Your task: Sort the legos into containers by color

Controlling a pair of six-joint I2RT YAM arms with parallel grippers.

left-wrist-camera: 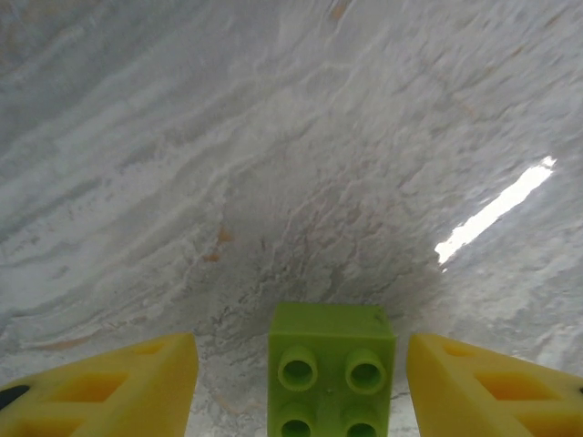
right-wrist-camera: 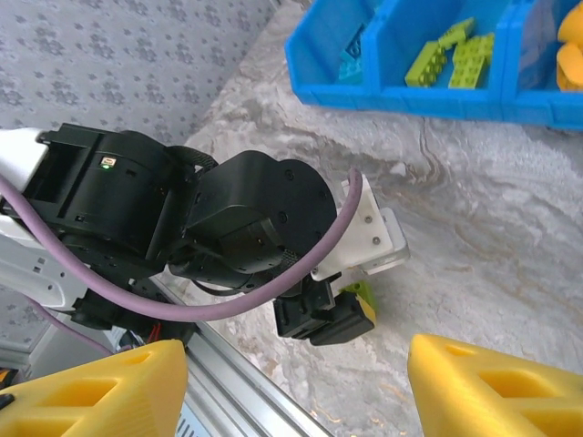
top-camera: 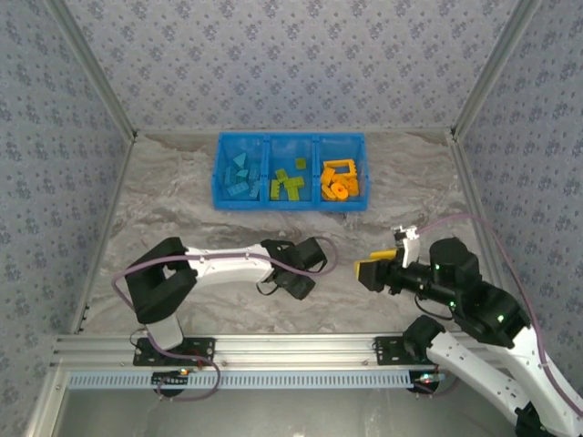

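1. Left gripper (left-wrist-camera: 301, 369): jaws apart, straddling green brick (left-wrist-camera: 332, 350) on table (left-wrist-camera: 273, 182).
2. Centre brick between jaws; close squarely on its sides.
3. Right gripper (right-wrist-camera: 296, 382): jaws apart, empty.
4. Target: bin's (top-camera: 291, 203) middle compartment, with greens (top-camera: 291, 187).

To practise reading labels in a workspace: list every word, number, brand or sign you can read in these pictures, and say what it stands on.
No text can be read anywhere in these pictures.
The blue bin, the lime green brick and the patterned walls bear no lettering.
The left arm shows a small green light but no label.
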